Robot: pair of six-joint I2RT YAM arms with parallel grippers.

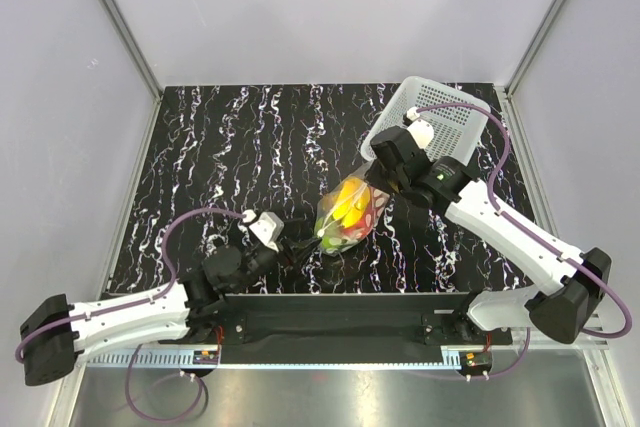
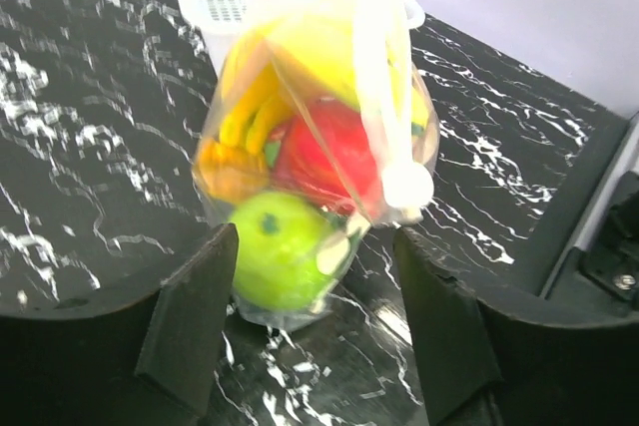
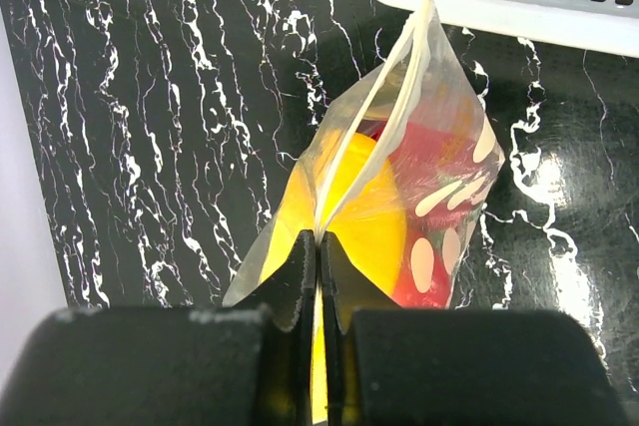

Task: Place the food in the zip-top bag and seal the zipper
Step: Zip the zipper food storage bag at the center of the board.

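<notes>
Jaws of the right gripper [image 3: 319, 241] clamp the zip-top bag's [image 3: 449, 187] zipper [image 3: 384, 107]; left gripper [image 2: 315, 251] jaws gape, flanking its base.

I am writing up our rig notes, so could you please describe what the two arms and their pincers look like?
The left arm and the right arm both have smooth white shells between bulky black joints, and black bases. A thin purple cable loops along each. The left pincer and the right pincer each have two flat, matt black fingers. I can make out no lettering.
</notes>
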